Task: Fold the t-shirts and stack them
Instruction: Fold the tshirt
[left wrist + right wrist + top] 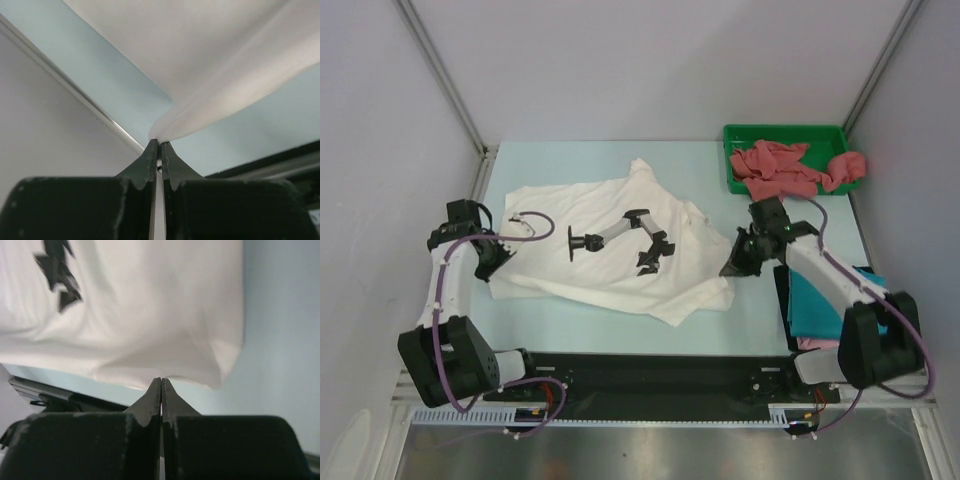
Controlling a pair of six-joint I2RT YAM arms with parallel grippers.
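Right arm [825, 268] hides much of teal t-shirt [812, 300] and pink t-shirt [810, 343] beneath; white t-shirt [150, 315] runs off the top edge of both wrist views.

We find the left arm [438, 290] rising from its base at the near left of the white t-shirt [570, 285]. It folds at the elbow and drops its wrist to the shirt's left edge. The left hand [492, 264] points down and inward there. In the left wrist view its fingers [150, 160] are pressed together, with a fold of the shirt pinched at the tips. The right arm [825, 268] extends from its base at the near right of the shirt, up and leftward to the shirt's right edge. The right hand [733, 266] tilts down toward that edge, jaws fully closed. We cannot confirm whether cloth is caught between them.
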